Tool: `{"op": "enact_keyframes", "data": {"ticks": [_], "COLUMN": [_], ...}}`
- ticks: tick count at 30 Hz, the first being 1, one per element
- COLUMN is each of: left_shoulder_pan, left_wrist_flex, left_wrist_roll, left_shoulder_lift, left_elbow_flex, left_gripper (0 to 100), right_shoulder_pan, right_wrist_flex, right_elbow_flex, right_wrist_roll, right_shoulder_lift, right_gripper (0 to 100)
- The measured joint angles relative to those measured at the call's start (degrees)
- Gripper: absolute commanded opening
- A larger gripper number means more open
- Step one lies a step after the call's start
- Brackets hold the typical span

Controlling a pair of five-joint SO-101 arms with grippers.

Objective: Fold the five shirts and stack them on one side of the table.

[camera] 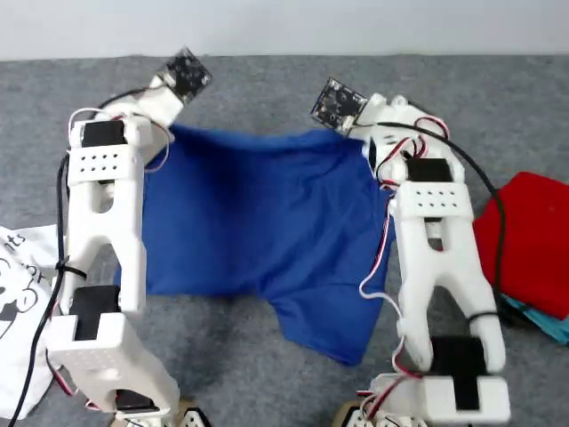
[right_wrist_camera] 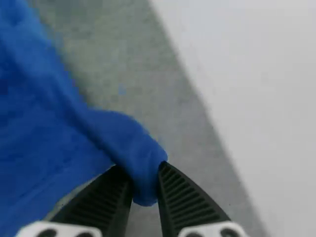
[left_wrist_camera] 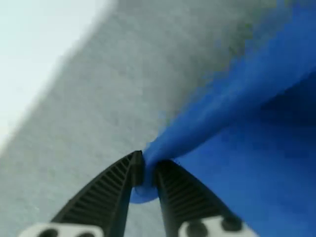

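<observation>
While a blue shirt [camera: 258, 222] lies spread across the grey worktop [camera: 267, 89], a red shirt [camera: 529, 240] sits at the right edge and a white shirt [camera: 18, 285] at the left. Left wrist view: the left pincer [left_wrist_camera: 146, 165] pinches a bunched blue corner. Right wrist view: the right pincer [right_wrist_camera: 143, 173] is clamped on another corner.

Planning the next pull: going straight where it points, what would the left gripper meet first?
The left gripper, shut on the blue shirt, would likely meet the grey table cover next; depth is unclear.
</observation>
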Motion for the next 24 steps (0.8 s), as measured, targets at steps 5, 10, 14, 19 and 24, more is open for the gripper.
{"op": "enact_keyframes", "data": {"ticks": [5, 10, 14, 19, 24], "left_shoulder_pan": [-1.3, -1.4, -2.1, -4.0, -4.1], "left_wrist_flex": [11.4, 20.4, 24.4, 25.1, 25.7], "left_wrist_roll": [-1.1, -5.6, -7.0, -8.6, -10.8], "left_shoulder_lift": [0.0, 0.0, 0.2, 0.5, 0.5], "left_elbow_flex": [0.0, 0.0, 0.0, -0.1, 0.5], "left_gripper": [2, 2, 2, 2, 2], "right_shoulder_pan": [-1.0, -1.0, -3.7, -6.9, -9.7], "right_wrist_flex": [22.6, 39.6, 51.2, 57.8, 59.1], "right_elbow_flex": [-0.1, -0.1, -0.1, -0.1, 4.0], "right_wrist_roll": [-1.1, -3.0, -3.7, -8.2, -9.5], "right_shoulder_lift": [-7.6, -11.0, -11.6, -11.6, -11.7], "right_gripper": [1.0, 1.0, 0.9, 0.9, 0.9]}}
